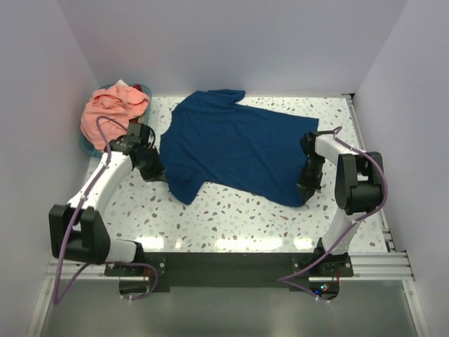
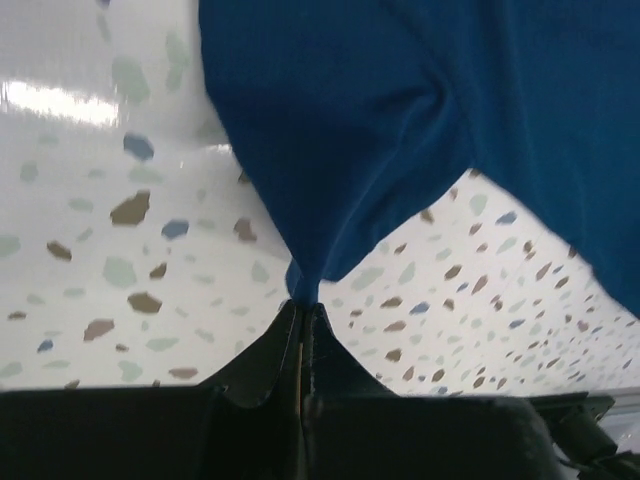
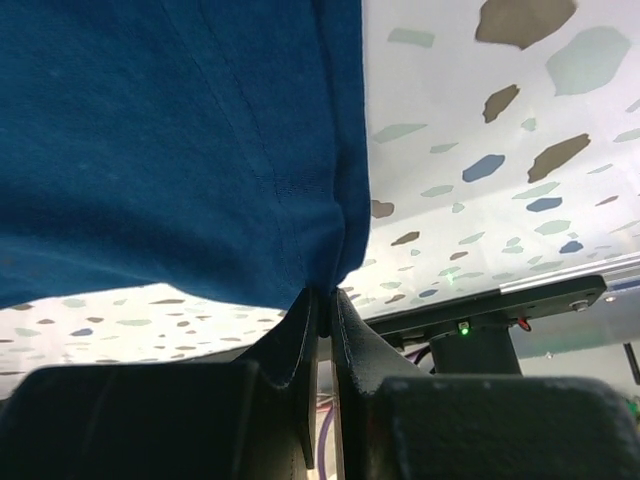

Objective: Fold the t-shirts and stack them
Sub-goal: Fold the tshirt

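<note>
A navy blue t-shirt (image 1: 231, 144) lies spread across the middle of the speckled table, its plain side up. My left gripper (image 1: 156, 172) is shut on the shirt's near left edge, and in the left wrist view the blue cloth (image 2: 330, 120) gathers into a pinched point at my left gripper (image 2: 303, 302). My right gripper (image 1: 306, 191) is shut on the shirt's near right corner; the blue cloth (image 3: 180, 140) hangs from my right gripper (image 3: 324, 294). A salmon-pink t-shirt (image 1: 112, 109) lies bunched in the basket at the back left.
The round teal basket (image 1: 87, 145) stands in the back left corner behind the left arm. White walls close in the table on three sides. A metal rail (image 1: 372, 168) runs along the right edge of the table.
</note>
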{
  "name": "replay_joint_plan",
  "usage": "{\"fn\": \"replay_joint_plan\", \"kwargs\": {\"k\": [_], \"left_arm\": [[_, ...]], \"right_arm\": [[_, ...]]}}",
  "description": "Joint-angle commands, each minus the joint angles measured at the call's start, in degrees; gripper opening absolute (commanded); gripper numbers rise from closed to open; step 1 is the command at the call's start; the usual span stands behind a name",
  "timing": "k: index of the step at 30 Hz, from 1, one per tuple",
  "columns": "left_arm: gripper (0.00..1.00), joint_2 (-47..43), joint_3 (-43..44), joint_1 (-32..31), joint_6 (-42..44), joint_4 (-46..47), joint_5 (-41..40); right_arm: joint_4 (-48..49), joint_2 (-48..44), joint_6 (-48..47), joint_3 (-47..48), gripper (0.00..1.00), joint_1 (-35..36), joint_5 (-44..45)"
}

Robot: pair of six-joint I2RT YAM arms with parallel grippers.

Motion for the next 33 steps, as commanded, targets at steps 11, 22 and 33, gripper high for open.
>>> {"fn": "replay_joint_plan", "kwargs": {"k": [11,22,33], "left_arm": [[0.0,28.13,32.14,-0.07,9.62,10.26,1.17],[0.0,45.02,56.57,0.54,12.09,9.65,6.1],[0.0,51.71,65.64,1.77,11.65,11.66,8.03]], "right_arm": [[0.53,3.93,2.16,15.21,0.0,-3.2,-2.47],[0.36,10.87,3.83,25.24,0.0,-5.9,-3.61],[0.35,13.25,4.36,30.95,0.0,-9.87,-3.26]]}}
